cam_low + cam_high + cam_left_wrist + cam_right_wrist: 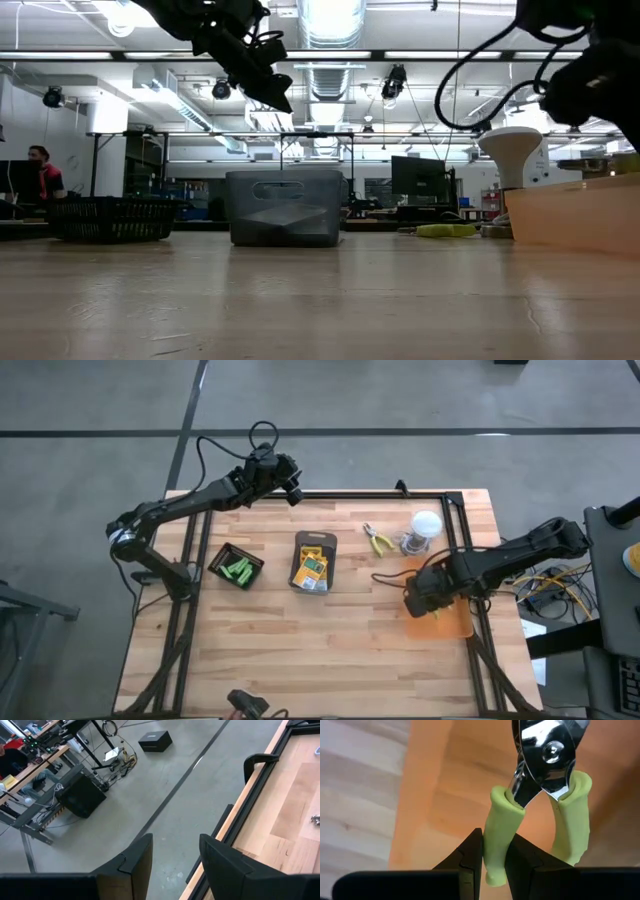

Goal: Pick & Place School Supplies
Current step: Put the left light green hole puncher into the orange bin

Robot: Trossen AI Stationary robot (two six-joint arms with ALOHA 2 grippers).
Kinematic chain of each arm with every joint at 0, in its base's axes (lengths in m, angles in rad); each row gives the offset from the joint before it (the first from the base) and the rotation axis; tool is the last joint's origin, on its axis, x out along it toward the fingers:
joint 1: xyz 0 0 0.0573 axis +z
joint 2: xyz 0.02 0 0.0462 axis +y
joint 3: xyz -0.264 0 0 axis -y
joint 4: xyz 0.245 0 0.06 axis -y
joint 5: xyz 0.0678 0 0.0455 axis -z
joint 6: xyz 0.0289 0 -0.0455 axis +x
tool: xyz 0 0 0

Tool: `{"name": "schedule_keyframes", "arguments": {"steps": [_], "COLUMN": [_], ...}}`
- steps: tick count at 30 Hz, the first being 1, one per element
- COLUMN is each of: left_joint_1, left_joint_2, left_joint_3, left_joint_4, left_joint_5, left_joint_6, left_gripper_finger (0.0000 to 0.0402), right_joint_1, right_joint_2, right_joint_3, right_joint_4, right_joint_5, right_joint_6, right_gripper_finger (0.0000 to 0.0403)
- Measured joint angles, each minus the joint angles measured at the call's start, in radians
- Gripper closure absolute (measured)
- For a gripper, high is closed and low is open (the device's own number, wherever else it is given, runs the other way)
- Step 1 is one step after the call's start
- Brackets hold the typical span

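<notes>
Jaws of right gripper [494, 862] pinch pliers [540, 795] handle, wrist-view only.

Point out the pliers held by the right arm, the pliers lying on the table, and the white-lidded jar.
held pliers [500, 845]: right wrist view, on the gripped green handle.
loose pliers [379, 541]: high view, on the handles.
jar [426, 523]: high view, on the white lid.
</notes>
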Motion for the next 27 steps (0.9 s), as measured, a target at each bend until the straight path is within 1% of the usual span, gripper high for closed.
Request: {"name": "schedule_keyframes", "arguments": {"steps": [6, 13, 22, 27], "left_joint_1": [0.0, 0.0, 0.0, 0.0], "left_joint_2": [0.0, 0.0, 0.0, 0.0], "left_joint_3": [0.0, 0.0, 0.0, 0.0], "left_joint_4": [0.001, 0.001, 0.001, 0.001], "left_joint_5": [0.0, 0.001, 0.001, 0.001], "left_joint_6": [0.0, 0.0, 0.0, 0.0], "left_gripper_finger": [0.0234, 0.0234, 0.0234, 0.0234], "right_joint_1": [0.0, 0.0, 0.0, 0.0], "right_joint_2": [0.0, 0.0, 0.0, 0.0], "right_joint_3": [-0.047, -0.062, -0.081, -0.085], "right_joint_4": [0.004, 0.008, 0.028, 0.045], "right_joint_5": [0.001, 0.002, 0.003, 0.003], "right_joint_6": [0.137, 0.14, 0.141, 0.152], "right_gripper_finger": [0.0346, 0.0341, 0.0278, 0.0253]}}
